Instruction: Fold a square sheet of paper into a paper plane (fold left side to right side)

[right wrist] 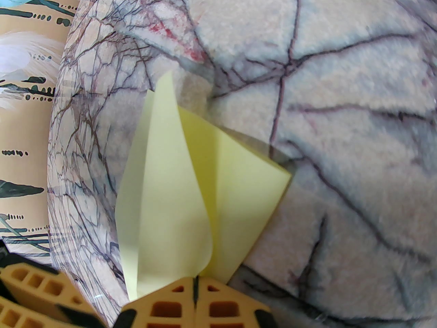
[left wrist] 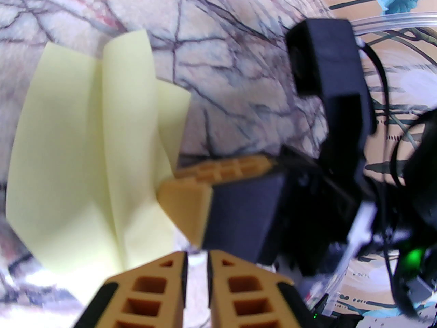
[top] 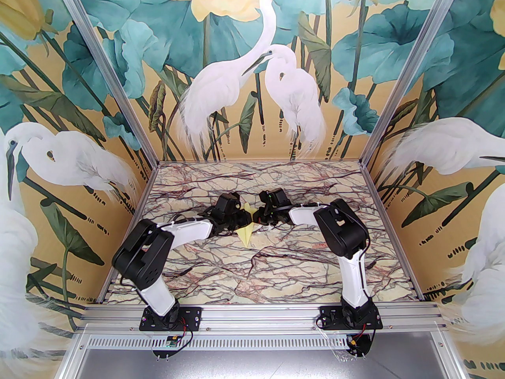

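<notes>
My right gripper is pressed shut, its tips nipping an edge of the paper plane just where one loose flap curls up. My left gripper meets it from the other side. Its fingers stand a narrow slit apart with nothing I can see between them, and the tips sit just beside the paper. The plane is pale yellow, folded into long layers with a raised ridge. It lies about mid-way across the marble-patterned table, between my two wrists, one pointed end toward my bases. Walls painted with egrets stand around the table.
</notes>
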You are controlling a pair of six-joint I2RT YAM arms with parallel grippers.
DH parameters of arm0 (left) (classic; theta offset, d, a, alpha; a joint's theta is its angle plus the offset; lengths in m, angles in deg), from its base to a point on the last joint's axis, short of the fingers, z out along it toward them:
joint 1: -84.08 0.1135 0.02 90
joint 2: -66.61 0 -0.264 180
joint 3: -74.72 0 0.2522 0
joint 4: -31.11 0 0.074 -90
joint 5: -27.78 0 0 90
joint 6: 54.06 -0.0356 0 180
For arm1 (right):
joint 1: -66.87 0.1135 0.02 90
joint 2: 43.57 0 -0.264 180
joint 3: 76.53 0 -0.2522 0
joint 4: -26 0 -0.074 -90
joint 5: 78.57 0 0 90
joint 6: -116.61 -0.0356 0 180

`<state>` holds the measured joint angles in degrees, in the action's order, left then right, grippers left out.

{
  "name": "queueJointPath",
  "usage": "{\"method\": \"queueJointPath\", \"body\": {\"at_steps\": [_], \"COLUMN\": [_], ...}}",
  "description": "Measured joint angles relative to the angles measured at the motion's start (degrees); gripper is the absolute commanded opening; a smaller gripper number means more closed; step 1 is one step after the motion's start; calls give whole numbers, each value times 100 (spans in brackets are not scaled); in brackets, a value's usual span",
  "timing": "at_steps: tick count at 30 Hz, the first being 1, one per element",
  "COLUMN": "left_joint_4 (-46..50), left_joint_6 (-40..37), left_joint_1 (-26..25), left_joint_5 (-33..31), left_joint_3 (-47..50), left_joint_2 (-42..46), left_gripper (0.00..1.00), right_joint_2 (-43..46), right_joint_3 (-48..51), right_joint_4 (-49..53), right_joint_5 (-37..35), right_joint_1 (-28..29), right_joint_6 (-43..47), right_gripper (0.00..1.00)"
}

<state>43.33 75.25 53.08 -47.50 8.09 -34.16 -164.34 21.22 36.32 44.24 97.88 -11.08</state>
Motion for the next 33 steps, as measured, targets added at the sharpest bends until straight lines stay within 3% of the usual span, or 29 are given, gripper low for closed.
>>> {"method": "queueJointPath", "body": {"at_steps": [10, 21, 33], "left_joint_4": [-4, -24, 46], "left_joint_6": [-61, -61, -160], "left_joint_1": [22, 26, 417], "left_joint_5": [4, 4, 114], "left_joint_3": [-11, -2, -656], "left_joint_2": [-474, -376, -509], "left_gripper": [17, 20, 20], "right_joint_2": [0, 0, 0], "right_joint_3": [0, 0, 0], "right_joint_4": [0, 0, 0], "right_joint_5": [0, -2, 0], "right_joint_1": [7, 7, 7], "right_joint_6": [0, 0, 0], "right_gripper": [0, 0, 0]}}
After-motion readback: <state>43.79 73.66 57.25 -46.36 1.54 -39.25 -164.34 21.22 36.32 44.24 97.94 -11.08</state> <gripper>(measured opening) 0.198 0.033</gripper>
